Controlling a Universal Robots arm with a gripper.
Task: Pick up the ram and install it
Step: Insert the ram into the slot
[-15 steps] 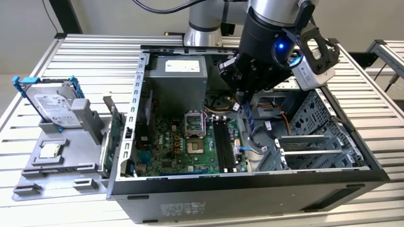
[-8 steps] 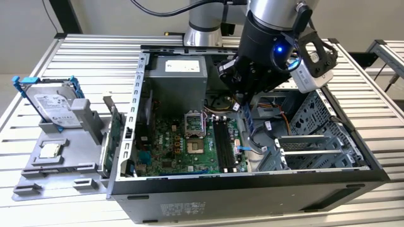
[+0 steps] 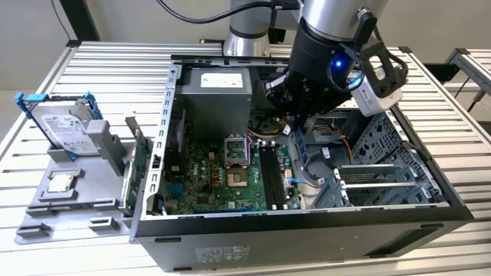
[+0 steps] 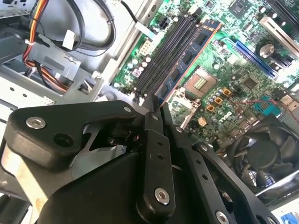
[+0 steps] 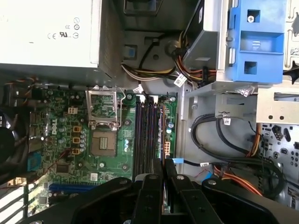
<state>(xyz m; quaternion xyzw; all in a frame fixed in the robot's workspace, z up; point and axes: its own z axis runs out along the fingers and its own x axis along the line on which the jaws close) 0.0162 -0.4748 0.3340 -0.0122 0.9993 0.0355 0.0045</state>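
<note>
— How is your claw now, and why so?

— My claw (image 4: 156, 106) is closed narrow on the ram (image 4: 191, 56). It presses the two flat faces near the middle of the stick. I think this grip leaves the long edges free and does not let the thin board turn.

— Where is the ram from the claw?

— It lies crosswise at the tip of my claw, its ends reaching out to both sides. Just beside it lie the black memory slots (image 4: 163, 53), and in the second wrist view the stick runs along their direction. I judge it is not seated in any slot.

— And further out?

— Past the slots is the processor socket (image 4: 198, 84) on the motherboard (image 4: 233, 88), and the open case (image 3: 165, 144) goes around everything.
</note>
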